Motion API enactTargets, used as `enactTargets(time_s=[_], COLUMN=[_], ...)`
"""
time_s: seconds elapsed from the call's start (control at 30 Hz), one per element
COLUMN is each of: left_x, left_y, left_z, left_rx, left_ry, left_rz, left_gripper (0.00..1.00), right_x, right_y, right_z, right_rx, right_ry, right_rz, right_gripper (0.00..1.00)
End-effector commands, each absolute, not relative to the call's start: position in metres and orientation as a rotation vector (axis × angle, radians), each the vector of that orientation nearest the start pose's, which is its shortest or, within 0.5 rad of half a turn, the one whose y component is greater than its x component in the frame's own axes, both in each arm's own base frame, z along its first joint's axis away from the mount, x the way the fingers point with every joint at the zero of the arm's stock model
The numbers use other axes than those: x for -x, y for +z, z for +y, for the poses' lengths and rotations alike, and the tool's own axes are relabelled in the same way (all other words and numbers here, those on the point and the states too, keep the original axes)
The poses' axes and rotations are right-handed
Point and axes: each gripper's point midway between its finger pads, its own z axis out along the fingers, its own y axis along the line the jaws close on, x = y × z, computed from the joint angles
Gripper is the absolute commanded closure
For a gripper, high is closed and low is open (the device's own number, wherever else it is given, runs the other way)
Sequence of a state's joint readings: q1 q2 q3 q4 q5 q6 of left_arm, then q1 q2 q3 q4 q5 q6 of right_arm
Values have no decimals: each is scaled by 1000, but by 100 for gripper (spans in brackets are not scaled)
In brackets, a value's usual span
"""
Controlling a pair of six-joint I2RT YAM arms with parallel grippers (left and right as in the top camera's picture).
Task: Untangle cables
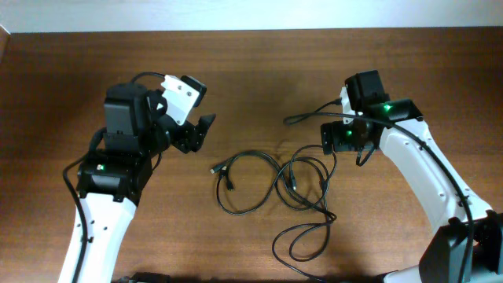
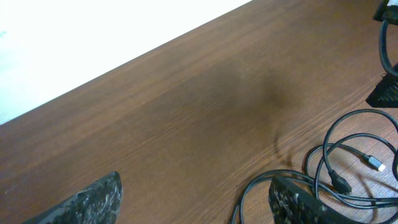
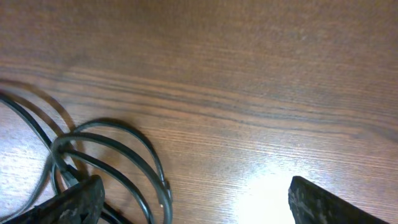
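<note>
Left hand and right hand hang wide open and empty, probably lining up on the thin black looped cables.

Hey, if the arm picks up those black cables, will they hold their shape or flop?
Probably floppy: the cables lie flat in loose, overlapping loops. Likely light, being so thin. Lifting one strand may drag others along, since they cross.
</note>
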State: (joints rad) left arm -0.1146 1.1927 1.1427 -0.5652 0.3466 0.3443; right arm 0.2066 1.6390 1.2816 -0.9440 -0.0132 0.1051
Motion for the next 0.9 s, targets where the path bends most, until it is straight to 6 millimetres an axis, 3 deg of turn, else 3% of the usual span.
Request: enactTargets(time_s=[0.0,0.1,0.13,0.17,0.23,0.27,0.3,0.47,0.5,0.53,0.57,0.63,0.67,0.77,0.87], left_x=[-353,-353,-353,-353,-352,-352,-352,-352,-352,-352,-351,-350,-349,-348,-347], left_y=[278,278,278,278,277,277,277,278,278,277,277,275,274,273,274], left_z=[-97,-97,-97,-97,-97,-97,-97,-98,-98,-98,-98,-98,-98,-99,-101], left_rx=[-649,-649,-650,-650,-650,-650,-650,-654,-654,-654,-654,-655,-656,-661,-667], left_ry=[-245,-245,-245,-246,-246,-246,-247,-255,-255,-255,-256,-258,-263,-272,-285], left_rz=[2036,2036,2036,2038,2039,2039,2040,2038,2038,2038,2041,2050,2055,2056,2053], left_gripper=[24,23,23,23,23,23,23,23,23,23,23,24,23,24,25], right_x=[-333,-320,-317,-316,-313,-313,-312,-308,-306,-307,-311,-327,-339,-352,-339], right_y=[91,74,71,69,67,66,64,53,54,60,75,128,180,306,430], right_z=[80,88,87,87,90,94,100,120,125,132,140,150,152,156,152], right_rx=[161,168,168,167,171,173,177,209,226,246,262,287,304,369,400], right_ry=[145,221,219,220,252,286,334,491,502,536,585,640,640,629,618], right_rz=[2937,2992,2999,3006,3010,3008,3001,2969,2967,2953,2922,2818,2725,2474,2184], right_gripper=[11,16,22,35,40,51,75,85,96,96,96,96,96,96,96])
